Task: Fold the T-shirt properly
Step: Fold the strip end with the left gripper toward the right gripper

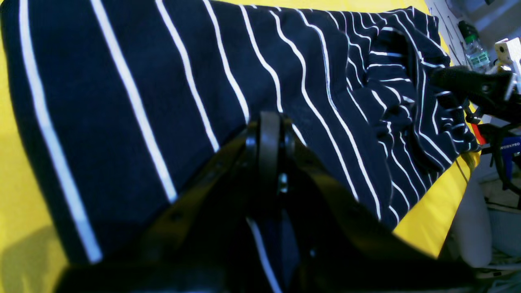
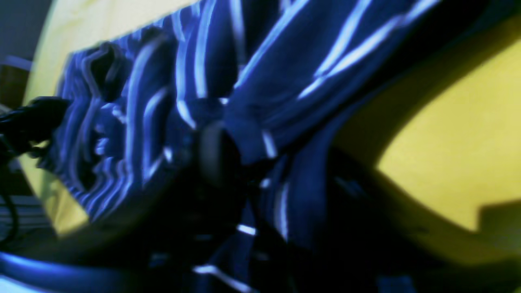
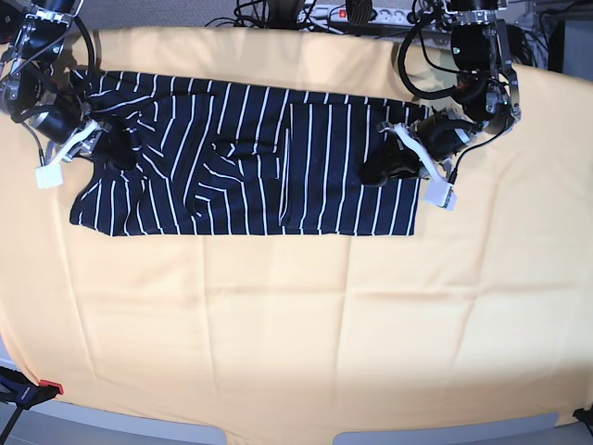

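The T-shirt [image 3: 241, 158], dark navy with thin white stripes, lies as a long band across the far part of the table, with a folded panel on its right part. My left gripper [image 3: 380, 170] sits at the shirt's right end. In the left wrist view its fingers [image 1: 270, 122] are pressed together above the T-shirt [image 1: 163, 81], and striped cloth shows beyond them. My right gripper [image 3: 113, 148] is at the bunched left end. In the blurred right wrist view, the T-shirt [image 2: 285, 61] folds across the dark finger [image 2: 215, 154]; the jaw gap is unclear.
The table under the shirt is bare. Cables and a power strip [image 3: 352, 14] run along the far edge. A plastic bottle [image 1: 474, 49] stands off the table beyond the right arm. A clamp [image 3: 28, 389] grips the near left corner.
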